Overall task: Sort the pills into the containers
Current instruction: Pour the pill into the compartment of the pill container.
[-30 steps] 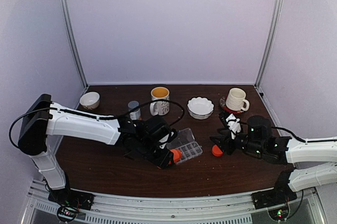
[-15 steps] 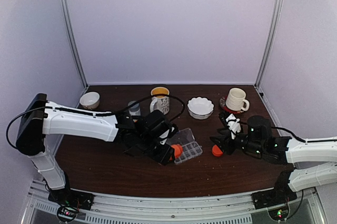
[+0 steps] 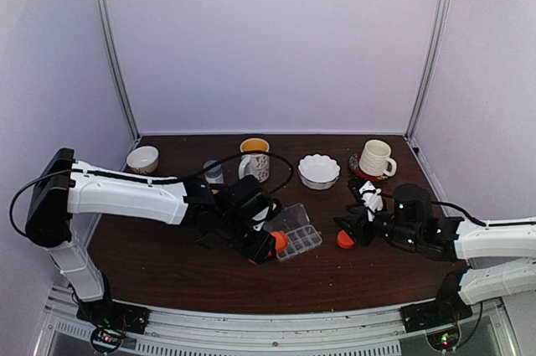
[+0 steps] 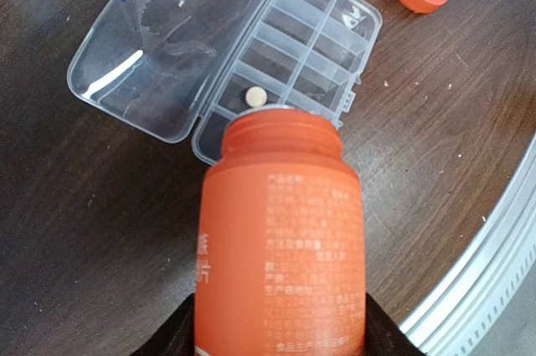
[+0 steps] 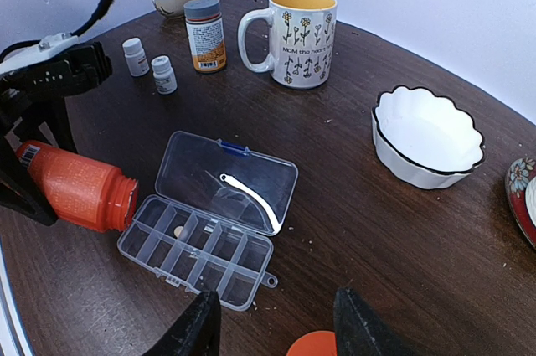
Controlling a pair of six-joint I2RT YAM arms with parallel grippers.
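The left gripper (image 3: 261, 243) is clamped on the uncapped orange bottle (image 4: 280, 230), tipped with its mouth at the edge of the open pill box (image 4: 331, 38) near the middle of the table (image 5: 402, 239). 1 pill (image 4: 255, 97) lies in a compartment just beyond the mouth, so pouring looks like the step in hand. The right gripper (image 5: 276, 322) hangs with jaws apart and empty over the orange cap (image 5: 316, 344). The next move calls for a gentle tilt, dropping pills 1 at a time.

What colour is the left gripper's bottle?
Orange; the bottle shows best in the left wrist view.
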